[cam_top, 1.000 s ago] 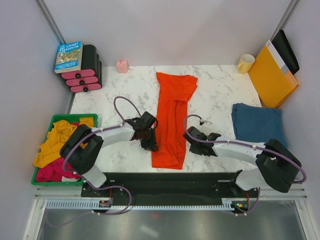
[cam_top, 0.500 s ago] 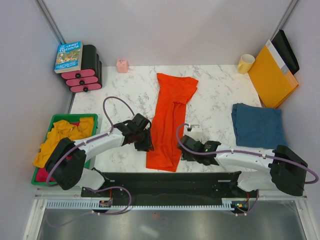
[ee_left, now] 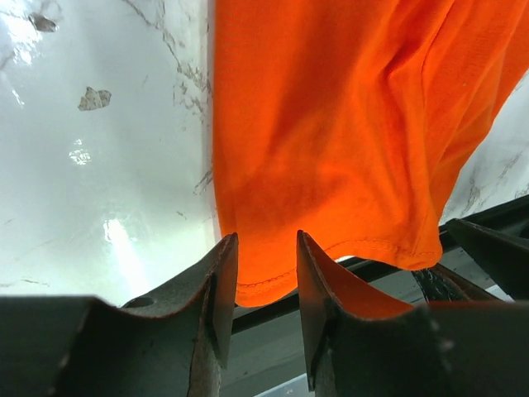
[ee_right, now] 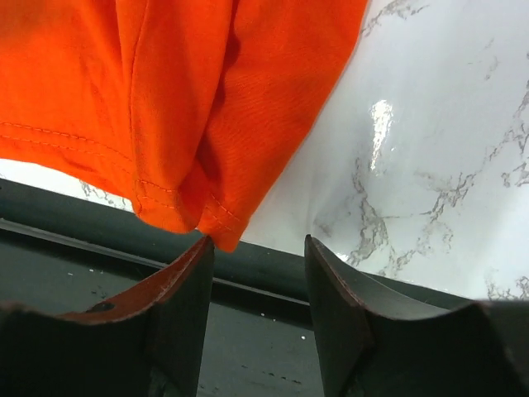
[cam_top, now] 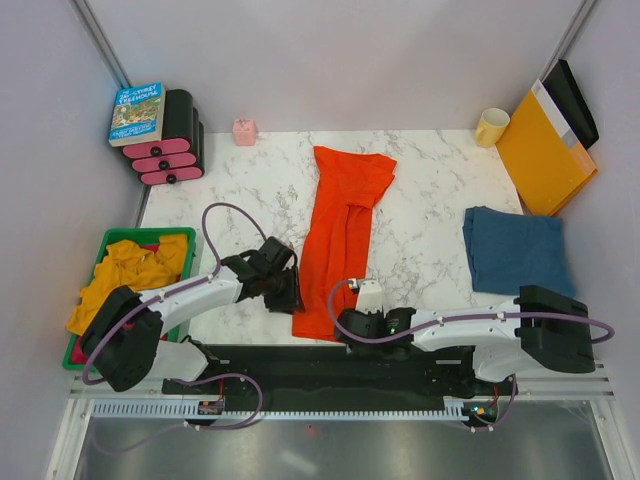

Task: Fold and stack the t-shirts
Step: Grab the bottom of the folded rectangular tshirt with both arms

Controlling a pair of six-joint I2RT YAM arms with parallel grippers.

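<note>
Both stretched low, left hand (ee_left: 264, 248) astride orange-red t-shirt (ee_left: 331, 124) hem, right hand (ee_right: 258, 248) beside.

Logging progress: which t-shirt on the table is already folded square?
The denim-blue t-shirt on the right; the orange-red t-shirt is only a long strip.

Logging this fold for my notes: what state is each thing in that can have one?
orange-red t-shirt: folded into a long strip, flat, near hem at table edge.
denim-blue t-shirt: folded to a rough square, flat.
left end effector: open, shirt hem between its fingers.
right end effector: open, at the hem's corner.
yellow mug: upright.
</note>
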